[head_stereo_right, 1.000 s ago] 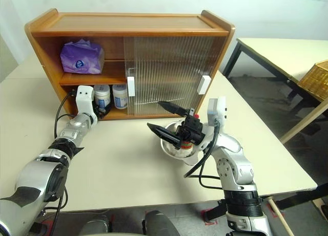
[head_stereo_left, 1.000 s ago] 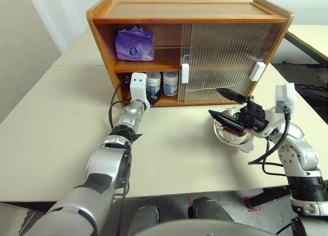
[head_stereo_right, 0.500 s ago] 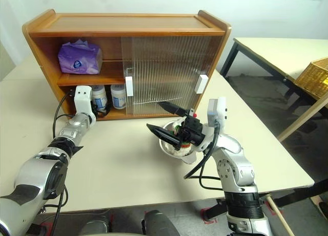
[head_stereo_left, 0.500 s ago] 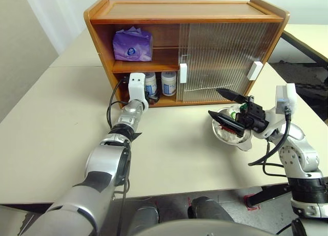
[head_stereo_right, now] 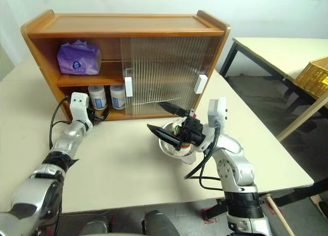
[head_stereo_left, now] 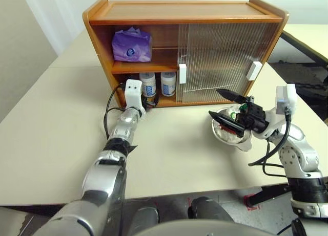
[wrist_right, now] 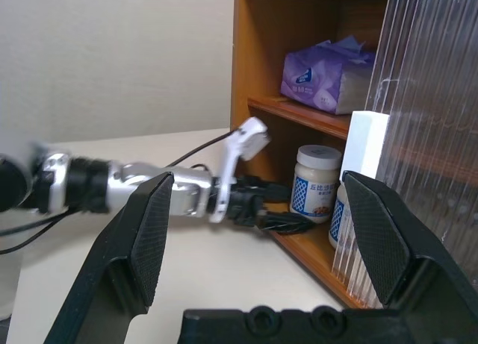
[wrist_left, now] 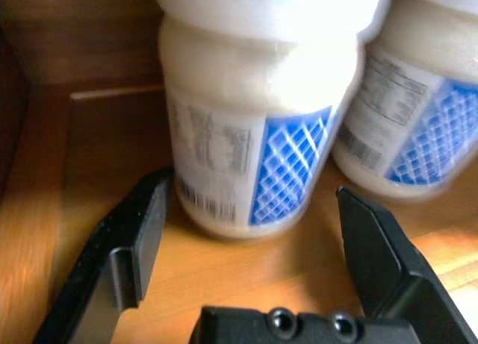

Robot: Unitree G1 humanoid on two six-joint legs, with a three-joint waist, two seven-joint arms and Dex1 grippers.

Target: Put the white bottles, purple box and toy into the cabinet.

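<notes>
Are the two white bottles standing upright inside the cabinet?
Yes. Both white bottles stand upright, lids up, on the cabinet lower shelf.

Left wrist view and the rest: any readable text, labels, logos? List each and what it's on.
None can be read.
White bottles: blue lattice label with a barcode and a facts-style panel, print too blurred to read.
Purple box: round dark-blue and white logo, lettering too small to read.
Cabinet, its white handles: no text seen.

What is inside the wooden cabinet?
The cabinet holds a purple box on its top shelf and two white bottles below. Its ribbed doors hide the rest.
</notes>
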